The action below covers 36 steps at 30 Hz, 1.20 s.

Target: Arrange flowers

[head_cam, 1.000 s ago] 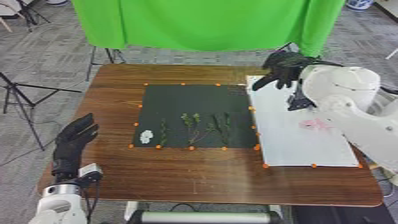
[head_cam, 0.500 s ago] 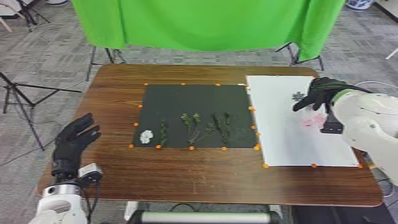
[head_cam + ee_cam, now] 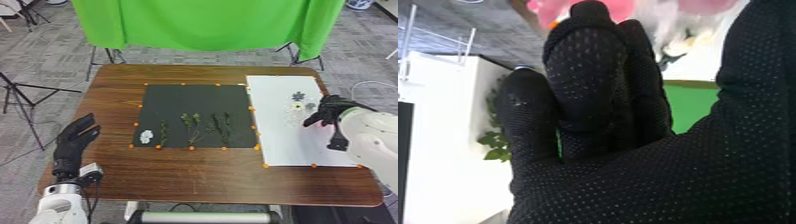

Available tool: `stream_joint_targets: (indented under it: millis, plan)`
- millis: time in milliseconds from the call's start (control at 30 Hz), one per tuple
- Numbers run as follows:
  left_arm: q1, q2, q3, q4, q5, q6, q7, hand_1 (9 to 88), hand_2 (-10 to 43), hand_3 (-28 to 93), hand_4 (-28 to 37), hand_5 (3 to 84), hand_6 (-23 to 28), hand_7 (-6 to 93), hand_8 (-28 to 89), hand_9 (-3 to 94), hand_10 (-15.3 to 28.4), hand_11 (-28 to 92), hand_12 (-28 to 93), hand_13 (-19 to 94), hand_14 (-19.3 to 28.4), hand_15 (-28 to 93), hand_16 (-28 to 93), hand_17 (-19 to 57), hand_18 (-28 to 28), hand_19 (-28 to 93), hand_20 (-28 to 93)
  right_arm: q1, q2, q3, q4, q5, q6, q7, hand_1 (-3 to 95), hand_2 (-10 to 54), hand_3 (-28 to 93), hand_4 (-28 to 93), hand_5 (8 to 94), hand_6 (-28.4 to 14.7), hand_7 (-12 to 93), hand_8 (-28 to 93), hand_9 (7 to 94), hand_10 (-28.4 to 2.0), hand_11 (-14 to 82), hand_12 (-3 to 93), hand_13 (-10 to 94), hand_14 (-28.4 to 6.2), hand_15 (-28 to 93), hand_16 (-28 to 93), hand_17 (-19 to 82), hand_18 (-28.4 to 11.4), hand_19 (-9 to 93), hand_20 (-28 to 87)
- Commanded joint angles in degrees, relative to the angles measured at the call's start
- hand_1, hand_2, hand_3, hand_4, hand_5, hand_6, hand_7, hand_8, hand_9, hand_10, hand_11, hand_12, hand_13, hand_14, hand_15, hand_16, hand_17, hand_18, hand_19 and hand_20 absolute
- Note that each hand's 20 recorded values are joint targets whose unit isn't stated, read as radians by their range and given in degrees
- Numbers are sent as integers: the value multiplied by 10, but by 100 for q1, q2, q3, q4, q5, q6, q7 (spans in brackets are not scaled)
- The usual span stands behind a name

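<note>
My right hand is over the right edge of the white sheet, its fingers relaxed above the pink flowers. A dark flower, a pale one with a yellow centre and a grey one lie beyond it. On the dark mat are leafy green stems and a white flower piece. My left hand is open at the table's left side. In the right wrist view, my right hand has partly curled fingers, with pink petals past their tips.
Orange markers line the edges of the mat and sheet on the brown table. A green cloth hangs beyond the far edge. A tripod stands on the floor at the left.
My right hand has moved from the sheet's far left corner back toward its right edge, uncovering the dark, pale and grey flowers. The left arm has kept still.
</note>
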Motion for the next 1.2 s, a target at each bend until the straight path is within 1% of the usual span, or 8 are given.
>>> stream_joint_targets:
  millis: [33,167,267,567,800,933,1067,1200]
  plan:
    - [11,-41,55,15,31,-61,-38,481,-91,704,-96,413,-2,265,-121,345,101,242,113,357,136,248,-15,128,130,270,259,73,23,-30,-67,-59,114,-25,332,-95,630,-168,592,-5,112,-77,759,-154,107,174,889,-51,533,298,585,-155,932,495]
    - [44,-58,33,13,27,-83,-44,480,-92,705,-96,414,-2,264,-121,345,100,242,114,356,137,248,-15,128,128,263,258,21,-16,-21,-79,-49,134,-39,333,-95,630,-169,590,-6,111,-77,757,-153,106,174,887,-52,534,301,584,-155,932,495]
    - [-35,-49,55,57,45,-119,-69,480,-92,706,-97,413,-3,264,-120,345,99,241,115,356,137,246,-15,126,127,258,257,-59,-58,-18,-57,-43,155,-64,334,-95,634,-169,590,-6,111,-77,754,-151,106,174,887,-52,534,302,583,-155,932,496]
    - [-64,-55,89,61,26,-91,-36,477,-93,707,-97,413,-3,265,-121,346,101,239,115,357,136,247,-14,125,124,240,251,21,-183,-299,99,-17,377,-94,367,-95,638,-176,591,-4,119,-77,756,-147,109,174,889,-50,537,301,583,-153,932,495]
    - [-39,-72,70,55,-16,-71,-33,477,-93,708,-99,414,-4,266,-122,346,100,239,115,357,137,248,-15,122,123,231,247,-105,-192,-504,191,-247,1337,-159,483,-95,647,-198,633,4,154,-52,798,-127,134,178,900,-40,564,300,602,-141,932,523]
    - [-42,-72,57,63,-29,-75,-29,477,-93,708,-98,414,-3,265,-121,346,100,239,116,357,136,249,-15,122,122,227,245,-204,-161,-487,172,-74,1911,-243,599,-95,586,-197,715,1,206,64,854,-108,61,287,915,-27,576,300,617,-135,932,550]
    - [-16,-83,37,53,-33,-67,-38,477,-93,708,-98,414,-3,265,-121,346,100,239,115,357,136,248,-16,122,122,226,245,-226,-143,-495,159,-128,2173,-331,641,-95,583,-198,768,-1,240,59,897,-106,53,321,920,-22,588,305,630,-128,932,564]
    - [0,-76,28,42,-48,-51,-21,477,-92,707,-99,414,-2,264,-121,346,100,239,115,357,136,247,-16,122,121,224,244,-202,-54,-394,-8,-195,2130,-418,653,-95,582,-200,787,-4,240,47,911,-106,54,328,926,-16,595,307,635,-128,932,580]
